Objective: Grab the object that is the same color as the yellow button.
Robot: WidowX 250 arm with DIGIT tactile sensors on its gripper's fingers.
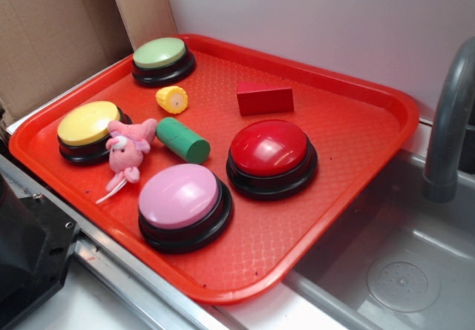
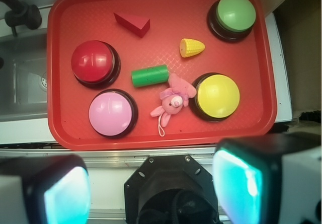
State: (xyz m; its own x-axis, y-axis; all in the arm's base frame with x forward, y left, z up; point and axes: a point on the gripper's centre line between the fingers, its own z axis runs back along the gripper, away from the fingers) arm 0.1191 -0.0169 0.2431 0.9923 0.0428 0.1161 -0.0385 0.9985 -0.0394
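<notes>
On the red tray [image 2: 60, 128] I see the corn cob piece [image 2: 191, 47] between the yellow button [image 2: 217, 95] and the green button [image 2: 235, 11]; my gripper [image 2: 153, 194] is spread, high above

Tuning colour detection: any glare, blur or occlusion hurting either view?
Exterior view: sharp, soft light, white glare on the red button and pink button, corn clear. Wrist view: tray sharp, corn clear, glare spot on yellow button; blurred pincer fingers fill the bottom edge.

Corn piece [image 1: 172, 99] on red tray [image 1: 356, 115], between green button [image 1: 162, 60] and green cylinder [image 1: 182, 140]; yellow button [image 1: 90, 130] left.
</notes>
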